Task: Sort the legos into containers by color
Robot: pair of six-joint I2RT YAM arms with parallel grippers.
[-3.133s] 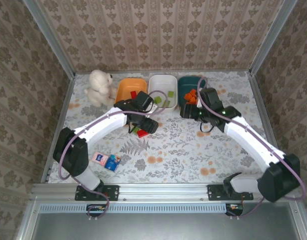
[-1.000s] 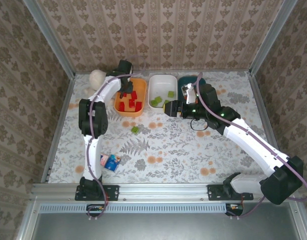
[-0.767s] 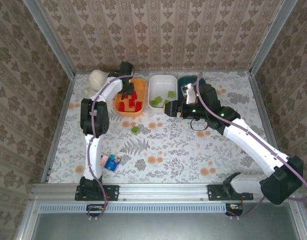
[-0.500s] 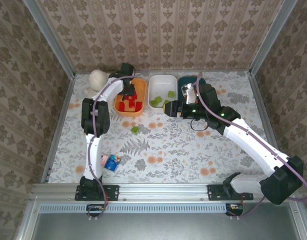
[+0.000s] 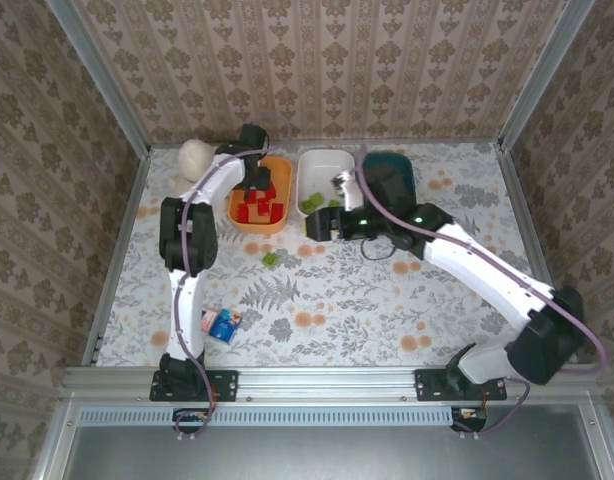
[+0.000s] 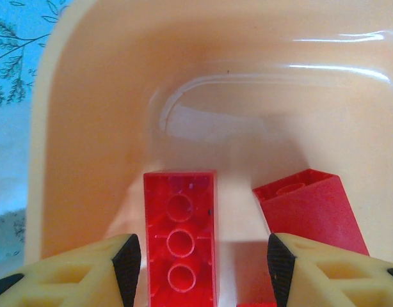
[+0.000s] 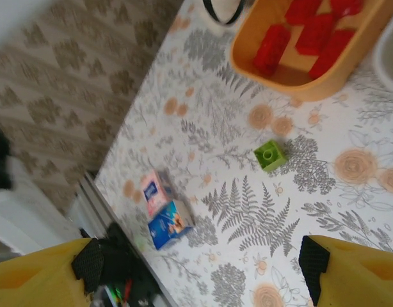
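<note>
Now left gripper low inside orange tray, jaws parted wider than red lego, which lies flat on tray floor between fingertips, ungripped. Second red lego tilted just ahead of right fingertip. Right gripper spread wide, empty, above table. Lone green lego on table, well ahead of fingertips, near orange tray's outer wall. Pink and blue packets farther left.
</note>
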